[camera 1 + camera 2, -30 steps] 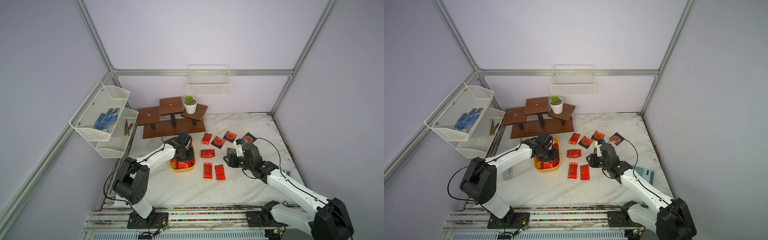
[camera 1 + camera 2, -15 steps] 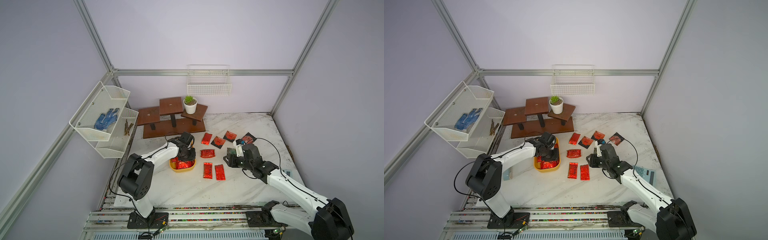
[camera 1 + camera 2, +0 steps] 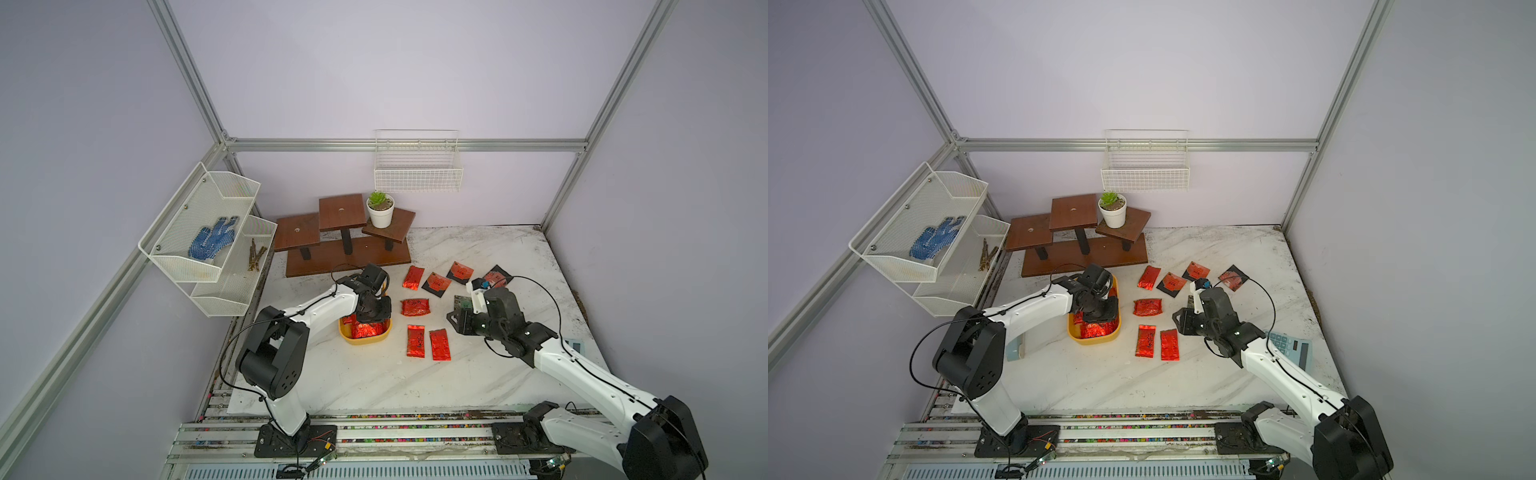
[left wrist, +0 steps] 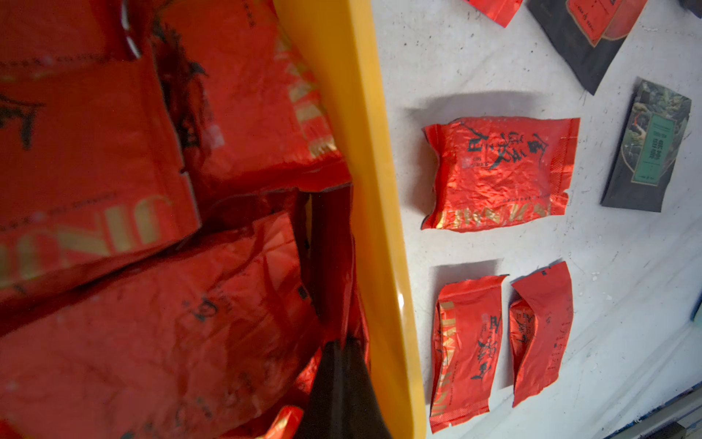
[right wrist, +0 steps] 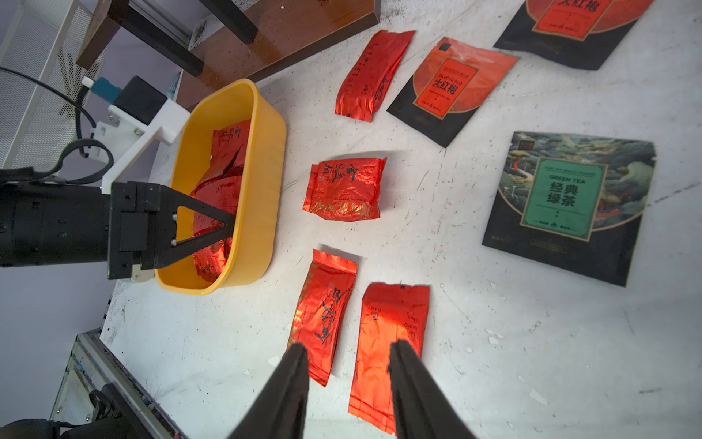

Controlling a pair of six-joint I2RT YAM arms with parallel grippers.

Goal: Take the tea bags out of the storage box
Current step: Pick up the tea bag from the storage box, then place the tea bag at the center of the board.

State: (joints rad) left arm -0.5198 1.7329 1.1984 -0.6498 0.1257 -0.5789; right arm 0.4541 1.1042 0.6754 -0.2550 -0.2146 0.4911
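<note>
Yellow storage box [image 3: 363,341] left of centre in both top views; left tool [image 5: 228,228] down inside it among red tea bags [image 5: 222,190].
Left tool tips pressed fully together, low by the box wall nearest the loose bags; whether foil is pinched, cannot tell. Right tool [image 5: 349,355] fingers [image 5: 298,365] parted, nothing between them, hovering above 2 red tea bags lying side by side on the table [image 3: 374,386], lower centre of the right wrist view. 4 red tea bags lie on the table right of the box in the top views, black packets [image 3: 436,284] beyond them, 1 green-labelled.
</note>
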